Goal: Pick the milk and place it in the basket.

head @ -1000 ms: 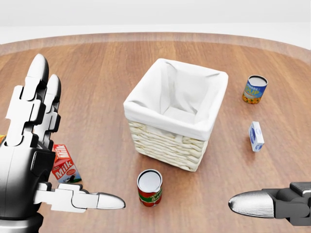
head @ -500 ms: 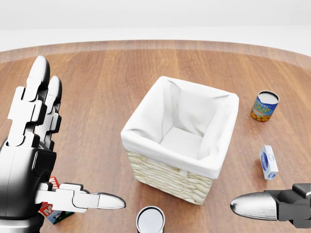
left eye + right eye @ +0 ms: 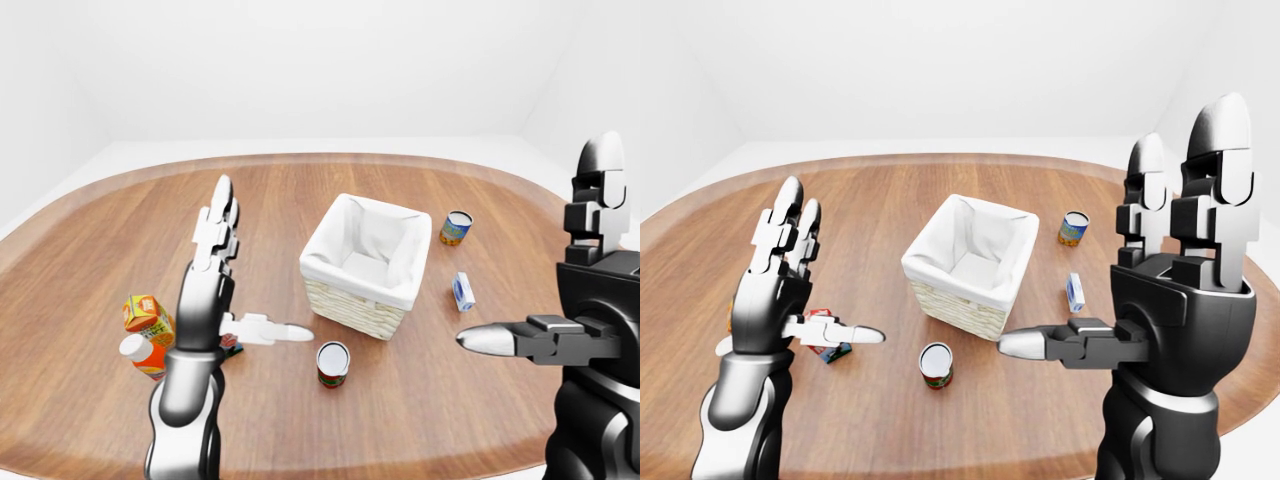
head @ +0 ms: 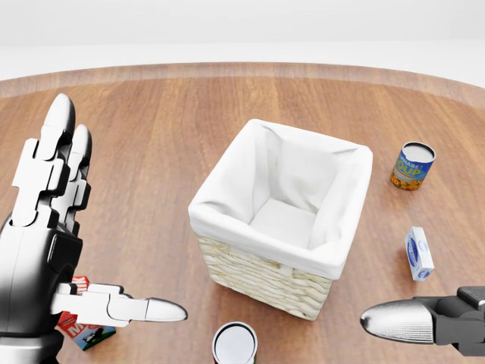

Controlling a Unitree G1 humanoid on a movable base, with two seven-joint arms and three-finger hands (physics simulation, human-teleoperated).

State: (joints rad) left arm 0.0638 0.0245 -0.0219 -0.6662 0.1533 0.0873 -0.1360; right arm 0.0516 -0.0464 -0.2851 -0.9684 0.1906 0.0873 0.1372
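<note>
lowered slightly since before, the left hand (image 4: 53, 250) hovers splayed over the milk (image 4: 82, 327); right hand (image 3: 1175, 300) splayed too.

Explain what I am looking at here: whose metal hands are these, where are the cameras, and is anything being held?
This is a simulated humanoid robot; all three pictures come from cameras on its head, looking out over its own arms. The left hand and right hand are both raised, open and empty. On the round wooden table stand a cloth-lined wicker basket, two open cans, a small blue-and-white carton, an orange carton and a bottle. The milk carton lies mostly hidden behind the left hand.
</note>
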